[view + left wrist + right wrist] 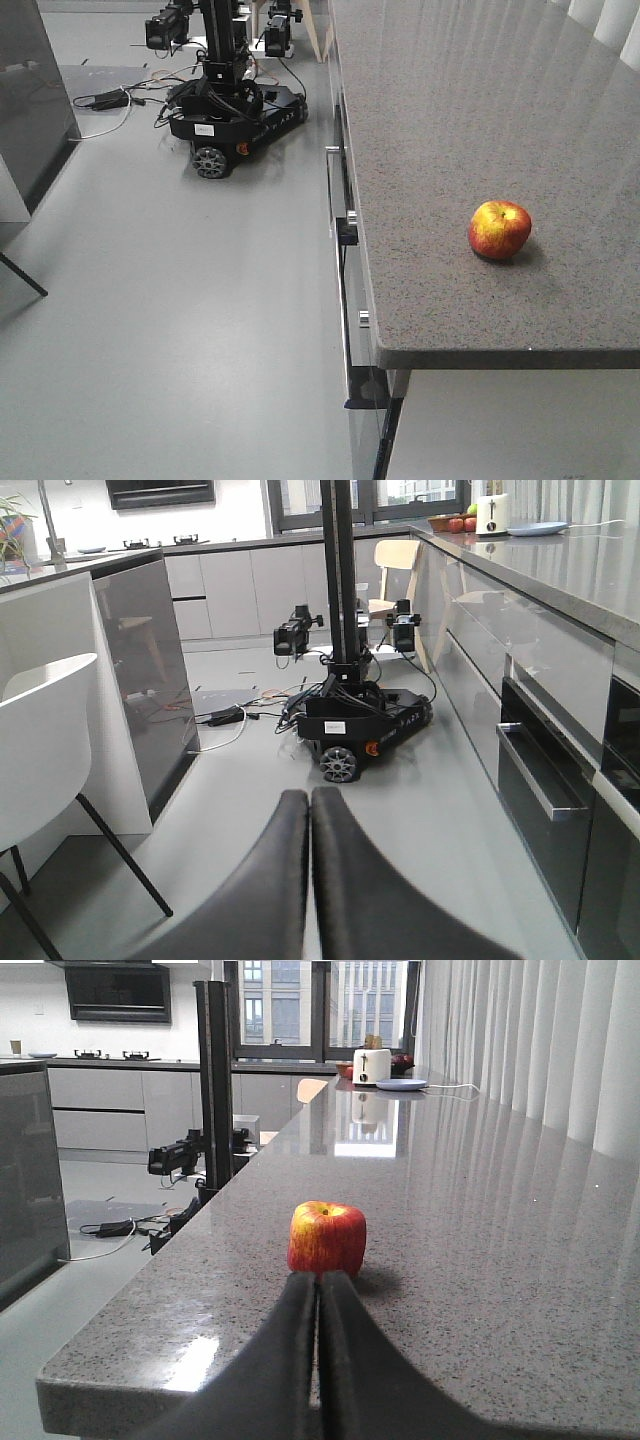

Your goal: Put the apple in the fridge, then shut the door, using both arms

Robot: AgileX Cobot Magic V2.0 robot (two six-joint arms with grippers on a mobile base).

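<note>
awaiting pickup, the glossy red-and-yellow round apple (326, 1239) sits at twelve o'clock from the right gripper (319, 1282), which is pinched closed and likely must widen first.

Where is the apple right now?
In the front view the apple sits on the grey countertop, right of centre, toward its near edge. The right wrist view shows it straight ahead of the shut right claw.

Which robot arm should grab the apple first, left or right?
Right, probably. The right gripper, shut, points straight at the apple on the countertop just ahead. The left gripper, also shut, faces the floor beside the cabinets, below counter height.
</note>
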